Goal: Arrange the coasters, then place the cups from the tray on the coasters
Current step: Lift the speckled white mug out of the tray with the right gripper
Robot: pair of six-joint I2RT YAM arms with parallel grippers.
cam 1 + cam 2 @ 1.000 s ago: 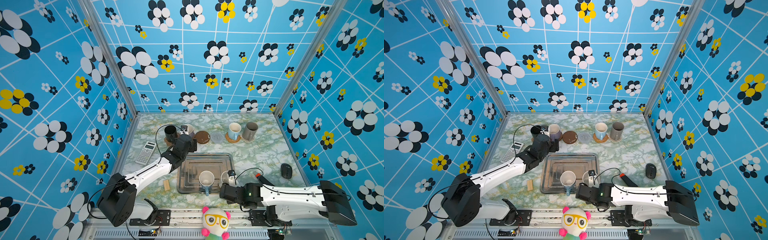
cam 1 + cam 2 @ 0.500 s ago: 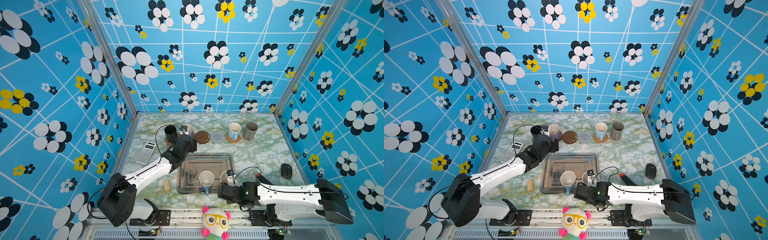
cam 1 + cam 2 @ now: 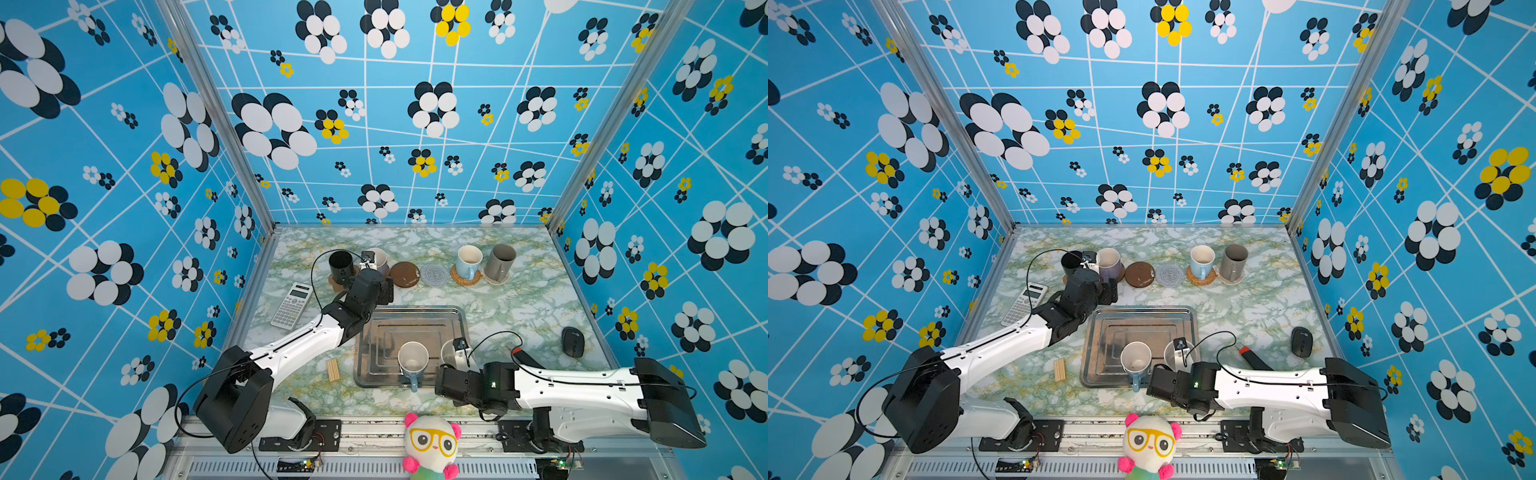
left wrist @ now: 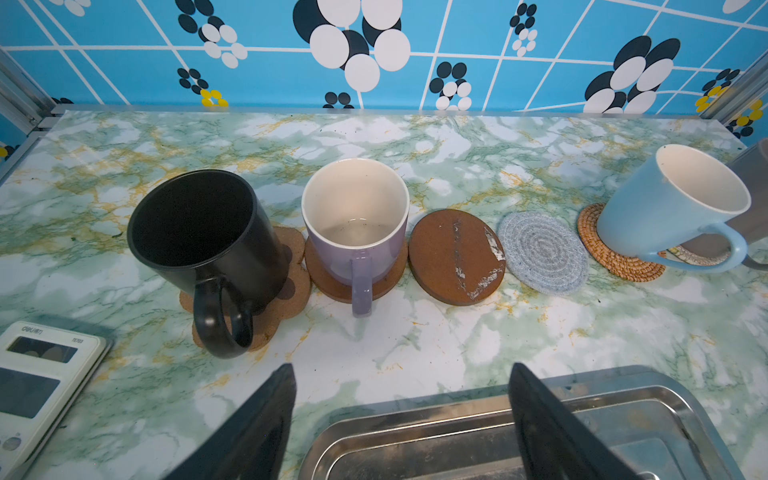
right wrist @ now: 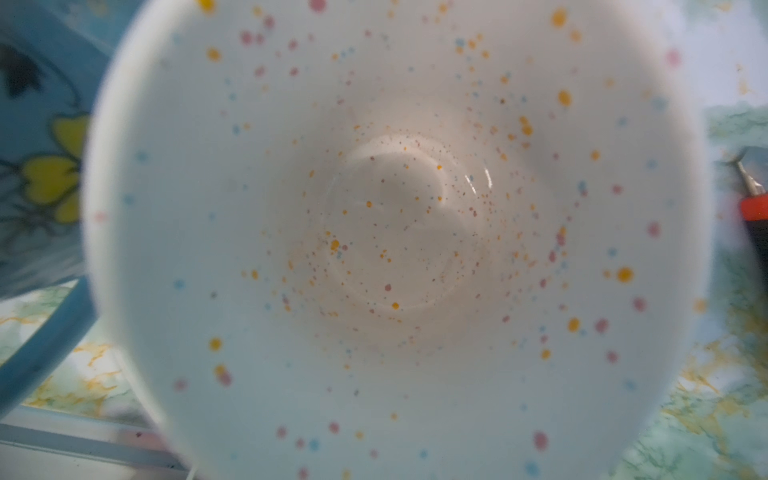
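Along the back stand a black cup [image 3: 340, 264] on the paw-shaped coaster [image 4: 291, 286], a lavender cup [image 4: 355, 232] on a brown disc, a bare brown disc [image 3: 404, 274], a bare grey-blue woven coaster [image 3: 435, 274], a light blue cup [image 3: 468, 259] on rattan and a grey cup [image 3: 500, 259] on pale beige. My left gripper [image 4: 403, 370] is open and empty above the tray's [image 3: 415, 320] far left corner. A second light blue cup [image 3: 412, 360] and a white speckled cup [image 5: 395, 232] are in the tray. My right gripper [image 3: 457, 361] is shut on the white cup, its fingers hidden.
A calculator [image 3: 292, 305] lies left of the tray and a small wooden block [image 3: 333, 370] by its near left side. A black mouse [image 3: 572, 341] and a red-tipped black tool [image 3: 524, 356] lie to the right. A plush toy [image 3: 432, 444] sits at the front edge.
My right arm's wrist has hardly moved and its gripper stays at the white cup. The left gripper has hardly moved.
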